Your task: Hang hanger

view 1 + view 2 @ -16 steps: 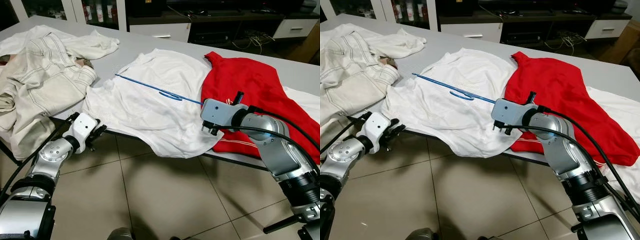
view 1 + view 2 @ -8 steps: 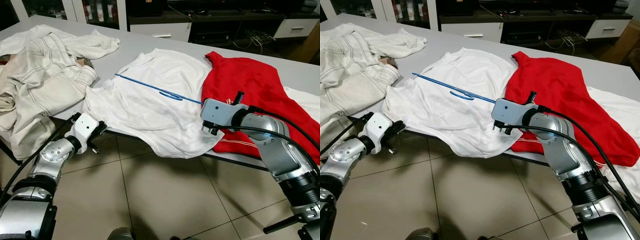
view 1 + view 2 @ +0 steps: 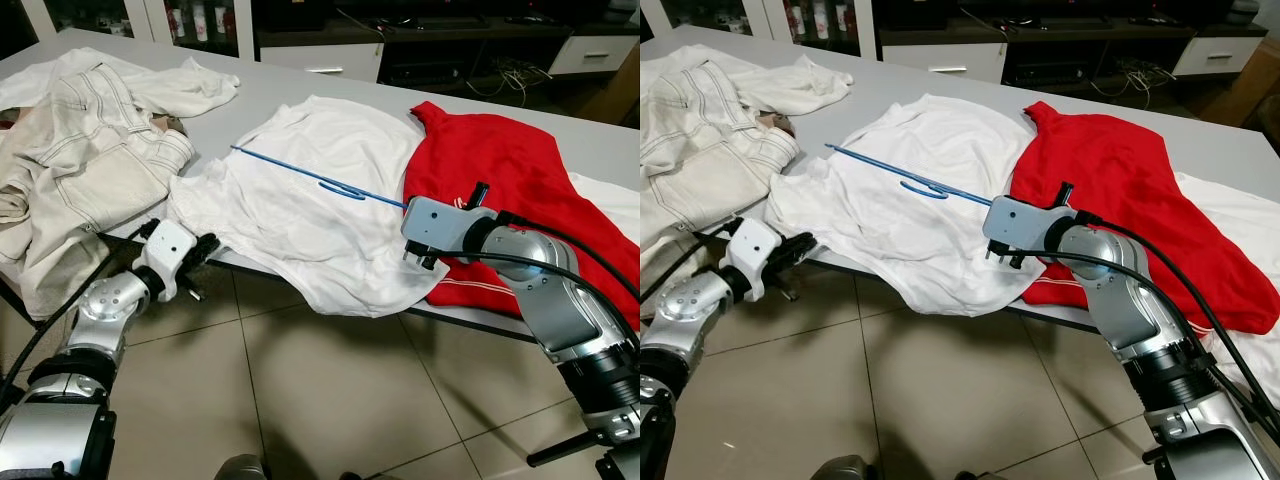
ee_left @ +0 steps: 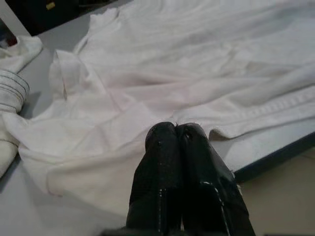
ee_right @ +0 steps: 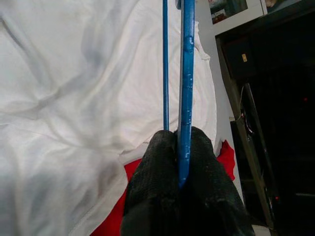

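From the head views, the left end effector [image 3: 200, 250] had been moved closer to the worktop [image 3: 300, 85] edge, beside the white shirt [image 3: 300, 200]. In the left wrist view, its fingers [image 4: 170, 147] were pressed together, empty. In the right wrist view, the blue hanger [image 5: 186, 73] was clamped in the right end effector [image 5: 183, 147], over the shirt, not yet hung.

Blue hanger [image 3: 902, 176] across white shirt [image 3: 910, 200]
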You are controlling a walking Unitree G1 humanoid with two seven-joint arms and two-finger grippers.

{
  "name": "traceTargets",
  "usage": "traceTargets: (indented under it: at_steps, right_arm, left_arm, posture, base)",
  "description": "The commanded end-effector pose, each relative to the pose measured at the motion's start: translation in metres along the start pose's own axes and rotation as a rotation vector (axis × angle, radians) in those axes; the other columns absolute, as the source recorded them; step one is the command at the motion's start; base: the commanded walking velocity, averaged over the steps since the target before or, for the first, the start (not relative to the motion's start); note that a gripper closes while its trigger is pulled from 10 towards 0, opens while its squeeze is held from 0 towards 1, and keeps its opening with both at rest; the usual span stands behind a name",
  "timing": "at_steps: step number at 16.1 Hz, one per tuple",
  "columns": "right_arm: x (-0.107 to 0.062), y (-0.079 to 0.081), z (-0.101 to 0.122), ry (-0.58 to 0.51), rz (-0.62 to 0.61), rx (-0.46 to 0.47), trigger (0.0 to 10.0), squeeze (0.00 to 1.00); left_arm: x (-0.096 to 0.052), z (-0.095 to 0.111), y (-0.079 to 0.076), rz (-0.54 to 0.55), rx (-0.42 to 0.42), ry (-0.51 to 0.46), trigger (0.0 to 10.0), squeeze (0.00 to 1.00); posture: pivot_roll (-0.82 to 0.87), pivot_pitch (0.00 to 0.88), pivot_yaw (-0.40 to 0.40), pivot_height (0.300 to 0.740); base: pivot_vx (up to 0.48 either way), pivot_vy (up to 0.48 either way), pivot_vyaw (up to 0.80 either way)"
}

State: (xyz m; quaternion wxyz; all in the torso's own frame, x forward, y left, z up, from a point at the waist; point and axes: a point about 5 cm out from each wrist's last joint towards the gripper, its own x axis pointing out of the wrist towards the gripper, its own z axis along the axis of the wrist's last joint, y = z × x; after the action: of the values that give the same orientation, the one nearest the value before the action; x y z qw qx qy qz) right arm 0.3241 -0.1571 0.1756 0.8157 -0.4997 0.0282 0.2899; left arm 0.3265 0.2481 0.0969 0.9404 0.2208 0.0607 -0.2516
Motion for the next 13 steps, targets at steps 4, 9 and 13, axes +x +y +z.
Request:
traceTargets:
  at_steps: [4, 9, 13]
  right_arm:
    - [-0.028, 0.001, -0.005, -0.087, 0.081, 0.076, 10.0, 0.0]
    - [-0.068, 0.006, -0.014, -0.118, 0.213, 0.091, 10.0, 0.0]
    - [-0.063, 0.023, 0.005, -0.157, 0.266, 0.065, 10.0, 0.0]
  left_arm:
    - [0.002, 0.02, 0.013, -0.019, 0.034, -0.072, 0.0, 0.0]
    - [0.004, 0.028, 0.018, -0.02, 0.041, -0.087, 0.0, 0.0]
    - [0.014, 0.042, 0.017, -0.042, 0.06, -0.129, 0.0, 0.0]
  posture:
    - [0.08, 0.043, -0.039, 0.74]
    - [0.06, 0.044, -0.021, 0.74]
    - [0.05, 0.045, -0.016, 0.74]
  base:
    - [0.0, 0.0, 0.0]
    - [0.0, 0.0, 0.0]
    - [0.0, 0.0, 0.0]
